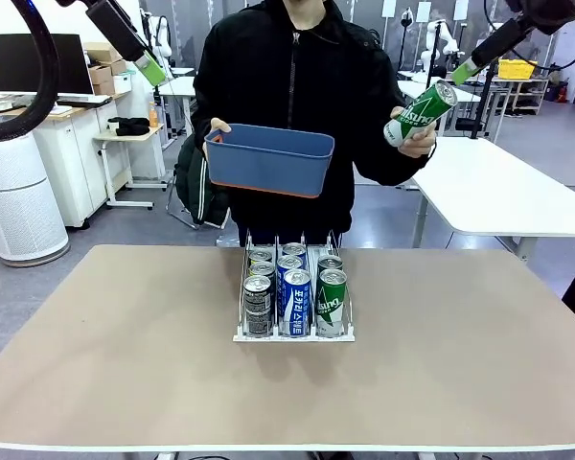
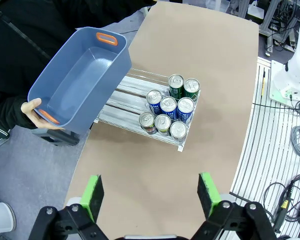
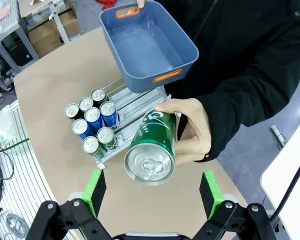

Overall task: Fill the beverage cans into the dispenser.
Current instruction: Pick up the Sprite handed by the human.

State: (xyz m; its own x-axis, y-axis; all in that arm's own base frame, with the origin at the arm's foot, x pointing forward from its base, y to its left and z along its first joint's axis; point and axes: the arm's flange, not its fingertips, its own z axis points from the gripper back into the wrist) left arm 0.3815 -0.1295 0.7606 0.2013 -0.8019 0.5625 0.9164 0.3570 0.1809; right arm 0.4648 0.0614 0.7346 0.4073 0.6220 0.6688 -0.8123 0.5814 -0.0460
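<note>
**Green can offered to the right arm: take it clean**

Your right gripper (image 3: pixel 150 192) hangs high with its jaws spread wide and nothing between them. Straight ahead of it in the right wrist view, the person's hand (image 3: pixel 192 131) holds out a green can (image 3: pixel 151 146), tilted so its silver top faces the camera. It sits near the green pads but apart from them. Your left gripper (image 2: pixel 150 194) is likewise spread and empty, well above the table (image 1: pixel 125 364).

The step in hand looks like a handover, so line the jaws up across the can's body, not its rim, and close above the person's fingers so you pinch metal alone. A slim aluminium can will probably slip or dent if you catch it off-centre; aim for mid-height and keep the wrist square to its axis.

Further out, the dispenser (image 1: pixel 292 335) stands at the table's middle with eight cans in three lanes: black-grey on the left, blue in the centre, green on the right. The green lane holds two, so the space behind them is the likely target. The person's other hand holds a dark blue bin (image 1: pixel 268 158), which looks empty, above the rack's far end; steer clear of it when you come down.
</note>
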